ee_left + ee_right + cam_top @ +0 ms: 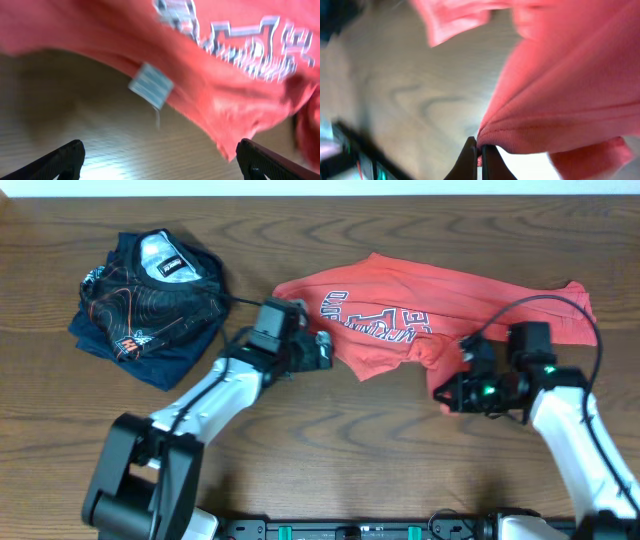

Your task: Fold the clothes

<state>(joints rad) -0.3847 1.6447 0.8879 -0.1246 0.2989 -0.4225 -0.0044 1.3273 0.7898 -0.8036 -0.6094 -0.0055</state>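
The brown wood-grain table (400,460) spreads under both my arms. The crumpled coral-red cotton T-shirt (400,295) with dark, white-outlined lettering lies across its far middle and right. A dark navy garment (150,300) with orange contour lines sits bunched at the far left, apart from the shirt. My left gripper (160,152) is spread wide just beside the shirt's left edge, holding nothing. My right gripper (480,160) is pressed together, pinching the shirt's stitched hem. A small white label (151,85) hangs from the shirt's edge.

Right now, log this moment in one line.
left gripper: open, empty | right gripper: shut on T-shirt edge | T-shirt: crumpled, unfolded | navy garment: untouched
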